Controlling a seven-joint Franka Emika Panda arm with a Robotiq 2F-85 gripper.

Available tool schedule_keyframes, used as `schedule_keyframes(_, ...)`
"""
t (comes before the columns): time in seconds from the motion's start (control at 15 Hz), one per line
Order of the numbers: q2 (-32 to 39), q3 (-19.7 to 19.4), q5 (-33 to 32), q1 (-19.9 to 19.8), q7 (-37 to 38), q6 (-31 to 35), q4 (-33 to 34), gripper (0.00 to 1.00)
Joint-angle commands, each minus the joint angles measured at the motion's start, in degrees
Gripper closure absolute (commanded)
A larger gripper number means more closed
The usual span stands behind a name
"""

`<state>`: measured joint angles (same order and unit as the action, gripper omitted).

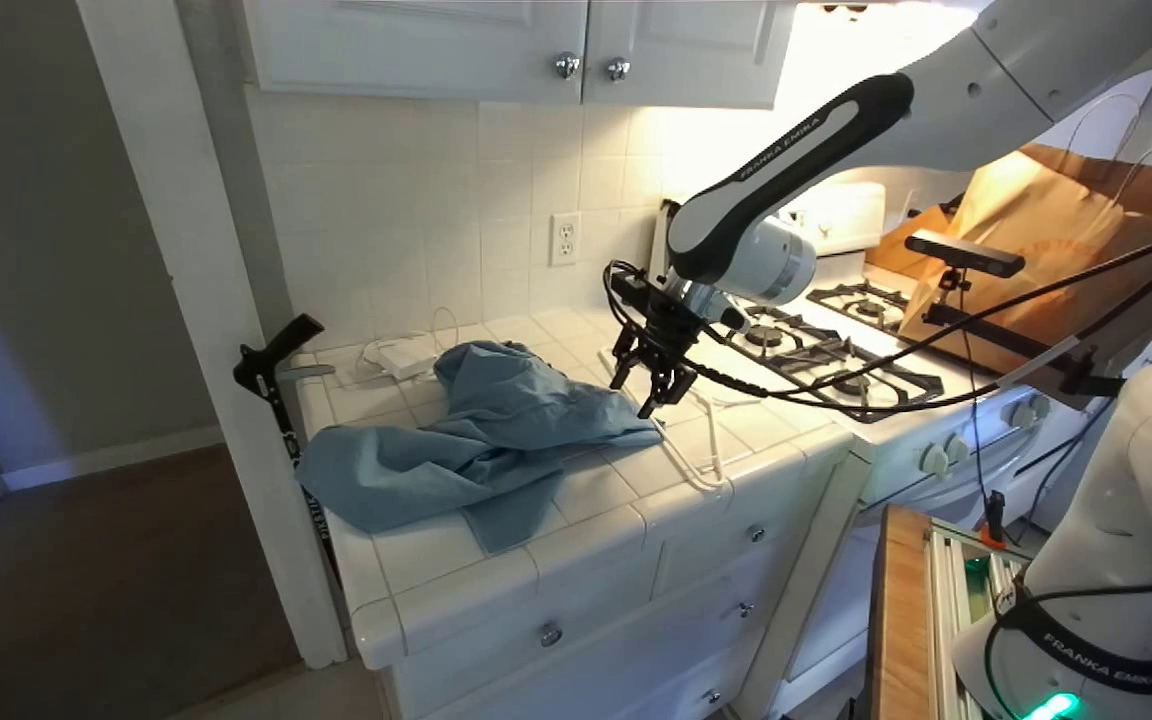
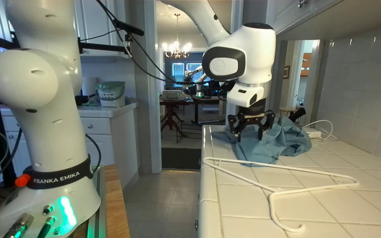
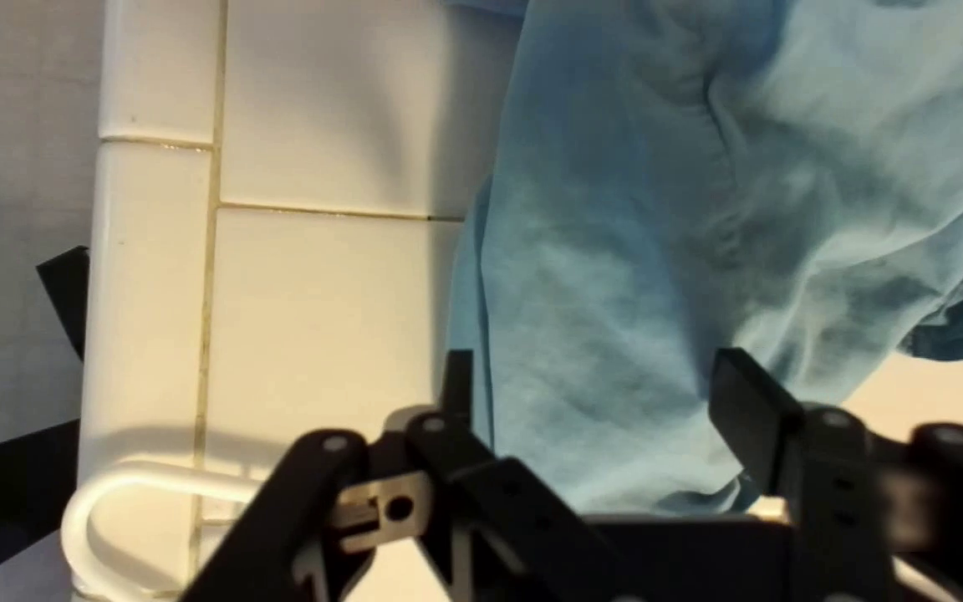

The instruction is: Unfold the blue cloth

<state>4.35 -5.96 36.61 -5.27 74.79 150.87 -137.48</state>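
The pincer (image 1: 633, 398) points down at the worktop (image 2: 336, 205), its two fingers (image 3: 753, 418) spread well apart, and in the wrist view the blue cloth (image 3: 615, 276) shows between them. In an exterior view the cloth's longest stretch runs along the worktop, from a broad, rounded bulge at the end edge to a narrow, flattened tip aimed towards the stove (image 1: 896, 470). A flat, cornered flap points to the front edge, and a raised hump stands on the side of the wall (image 1: 376, 240). The fabric is a plain dusty blue, crumpled and partly doubled over itself, with soft ridges, sharp creases and shaded hollows; the pincer hides some of it in an exterior view. Most of the heap lies between the pincer and the worktop's end; the narrow-tipped part is what lies below the fingers. In the wrist view one finger stands at the cloth's left border, the other over its body; whether either touches the fabric, I cannot tell. A white hanger (image 2: 313, 189) lies flat beside the tip, its hook turned away from the heap; I cannot tell whether hanger and cloth touch. Just beside the hump sits a small white box (image 2: 312, 133), and a black handle (image 1: 286, 342) rises at the worktop's end.
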Motion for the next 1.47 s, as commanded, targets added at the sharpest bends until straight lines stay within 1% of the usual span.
schedule_keyframes(0.0, 1.4, 0.5, 2.9, -0.1, -2.2, 1.0, 0.0, 0.56)
schedule_keyframes(0.07, 1.8, 0.5, 3.5, -0.2, -2.6, 1.0, 0.2, 0.61)
schedule_keyframes(0.13, 1.9, 0.5, 3.8, -0.1, -2.9, 1.2, 0.2, 0.26)
schedule_keyframes(0.27, 2.3, 0.5, 4.2, -0.1, -3.8, 1.7, 0.4, 0.23)
schedule_keyframes(0.4, 2.4, 0.4, 3.2, 0.0, -3.9, 3.0, 0.4, 0.11)
schedule_keyframes(0.47, 2.3, 0.4, 3.1, 0.0, -4.1, 3.8, 0.3, 0.03)
schedule_keyframes(0.6, 2.6, 0.4, 3.0, 0.0, -4.8, 5.3, 0.4, 0.00)
schedule_keyframes(0.67, 3.2, 0.5, 3.0, 0.0, -5.3, 6.5, 0.6, 0.18)
schedule_keyframes(0.73, 4.1, 0.6, 3.1, 0.1, -5.8, 7.3, 0.9, 0.27)
schedule_keyframes(0.8, 4.8, 0.8, 3.8, 0.0, -6.4, 7.6, 1.2, 0.28)
schedule_keyframes(0.87, 5.5, 1.0, 4.3, 0.0, -7.1, 8.1, 1.4, 0.34)
schedule_keyframes(0.93, 6.1, 1.3, 4.5, 0.0, -7.5, 8.3, 1.6, 0.43)
schedule_keyframes(1.07, 7.1, 1.8, 4.7, -0.1, -8.2, 8.8, 2.0, 0.56)
schedule_keyframes(1.33, 7.7, 2.6, 4.4, -0.4, -8.7, 9.7, 2.5, 0.86)
schedule_keyframes(1.4, 7.5, 2.1, 3.7, 0.1, -8.1, 9.5, 2.6, 0.92)
